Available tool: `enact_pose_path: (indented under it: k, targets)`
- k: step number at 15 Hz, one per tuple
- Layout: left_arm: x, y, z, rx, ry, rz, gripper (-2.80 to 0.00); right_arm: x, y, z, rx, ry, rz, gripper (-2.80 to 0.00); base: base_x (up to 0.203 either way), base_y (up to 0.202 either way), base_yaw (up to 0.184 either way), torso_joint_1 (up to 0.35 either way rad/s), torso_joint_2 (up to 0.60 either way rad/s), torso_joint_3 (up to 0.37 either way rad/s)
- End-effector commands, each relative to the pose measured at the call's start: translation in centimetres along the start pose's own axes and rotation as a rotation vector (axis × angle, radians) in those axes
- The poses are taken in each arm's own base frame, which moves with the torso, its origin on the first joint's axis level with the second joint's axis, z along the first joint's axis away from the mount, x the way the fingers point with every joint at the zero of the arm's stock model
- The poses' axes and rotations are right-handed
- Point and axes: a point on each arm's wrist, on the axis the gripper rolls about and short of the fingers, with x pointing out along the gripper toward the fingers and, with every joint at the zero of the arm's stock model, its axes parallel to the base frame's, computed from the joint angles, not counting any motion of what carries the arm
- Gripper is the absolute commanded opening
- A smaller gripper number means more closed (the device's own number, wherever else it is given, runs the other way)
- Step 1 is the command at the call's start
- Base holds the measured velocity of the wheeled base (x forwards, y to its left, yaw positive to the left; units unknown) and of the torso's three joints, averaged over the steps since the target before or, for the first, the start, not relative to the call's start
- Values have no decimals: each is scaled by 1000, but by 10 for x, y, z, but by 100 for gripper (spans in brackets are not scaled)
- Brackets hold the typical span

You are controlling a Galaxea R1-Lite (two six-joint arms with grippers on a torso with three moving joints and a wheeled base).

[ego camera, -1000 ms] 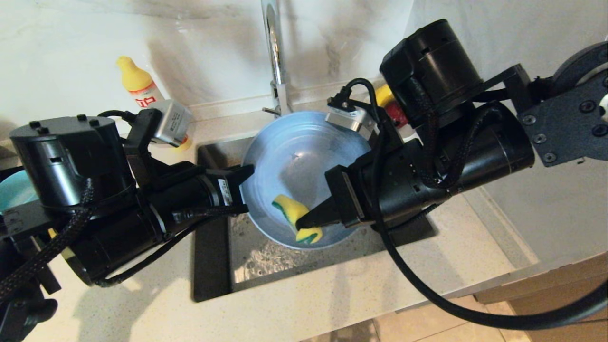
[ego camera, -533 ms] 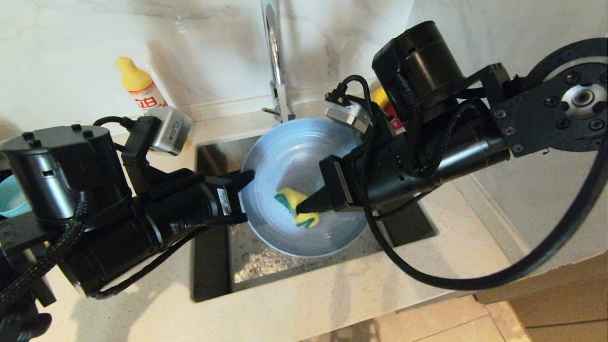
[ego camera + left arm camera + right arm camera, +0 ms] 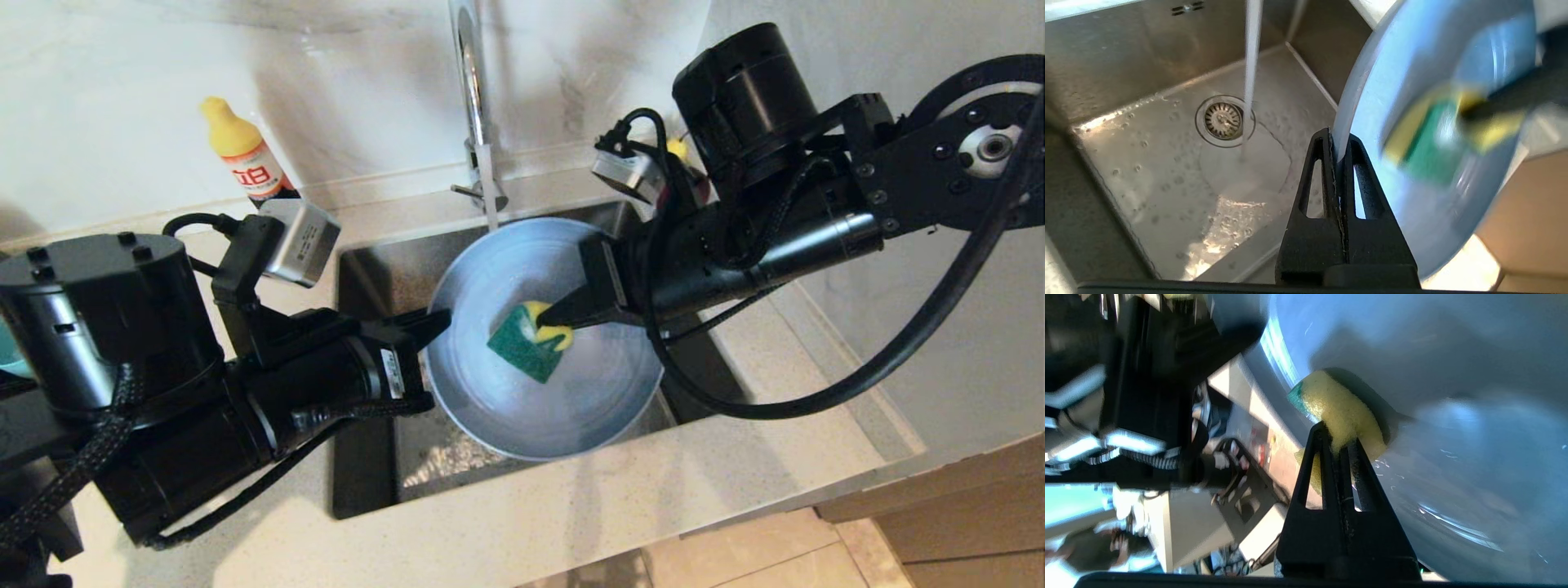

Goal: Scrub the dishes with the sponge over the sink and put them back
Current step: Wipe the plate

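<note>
Left end effector (image 3: 1340,153) is clamped on the plate (image 3: 571,392) rim, tilting it over the sink (image 3: 1167,163) so drips fall in; right end effector (image 3: 549,314) pinches the sponge (image 3: 526,341) against its face.

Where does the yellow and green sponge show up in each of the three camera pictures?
Head view: sponge in the middle, on the plate, pinched by the right gripper.
Left wrist view: sponge right of centre, blurred, against the plate's face.
Right wrist view: sponge centre, between the fingertips.
Shared landmark: the plate.
</note>
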Motion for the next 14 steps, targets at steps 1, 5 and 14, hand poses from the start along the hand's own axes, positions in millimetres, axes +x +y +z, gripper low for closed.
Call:
enact_pose_path:
  k: [1,5,14]
  targets:
    - [-2,-2,-2,8,2,-10,-280,-18,4,4,-7,-44,7,-280,0,0,0,0,0,0]
    - [-2,-1,-7,12,21,-5,-280,-36,10,8,-24,-92,18,-280,0,0,0,0,0,0]
    - [5,3,13,-18,-56,83,-280,-53,7,1,4,-56,-15,-280,0,0,0,0,0,0]
